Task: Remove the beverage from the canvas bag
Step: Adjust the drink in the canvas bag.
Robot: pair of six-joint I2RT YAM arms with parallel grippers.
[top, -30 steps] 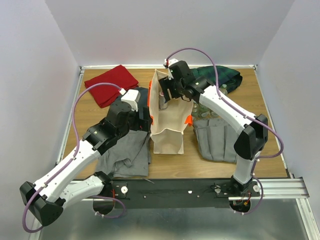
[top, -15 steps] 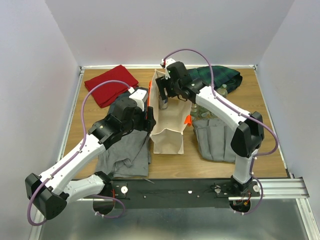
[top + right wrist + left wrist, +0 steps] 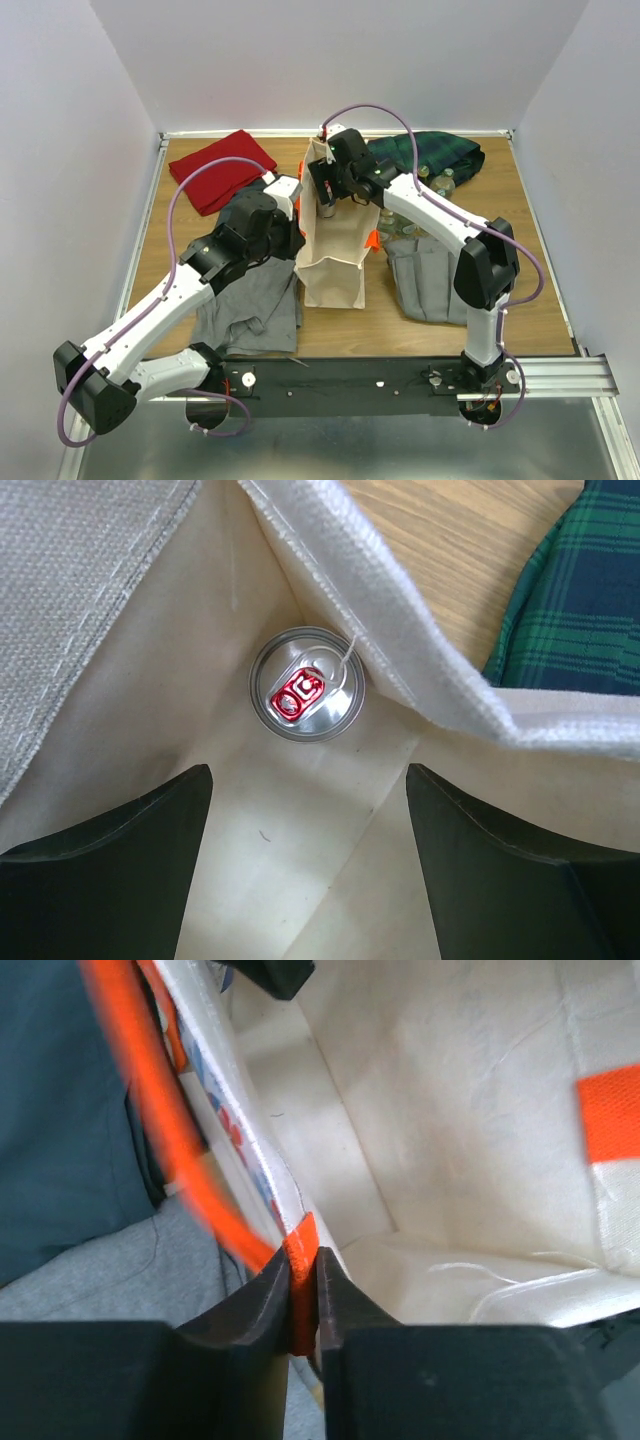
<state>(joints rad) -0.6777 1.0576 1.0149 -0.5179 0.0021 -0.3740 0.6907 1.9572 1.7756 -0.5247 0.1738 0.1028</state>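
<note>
Wooden table [image 3: 540,200] with clothes around; canvas bag [image 3: 335,255] at center. Left gripper [image 3: 303,1305] clamps the bag's rim at the orange handle [image 3: 165,1110], 9 o'clock side. Right gripper [image 3: 305,840] spread wide inside the mouth, above the upright can [image 3: 307,697] at the bag's bottom.

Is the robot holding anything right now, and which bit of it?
The left gripper pinches the canvas bag at its rim, on the orange handle strap. The right gripper, open, holds nothing.
</note>
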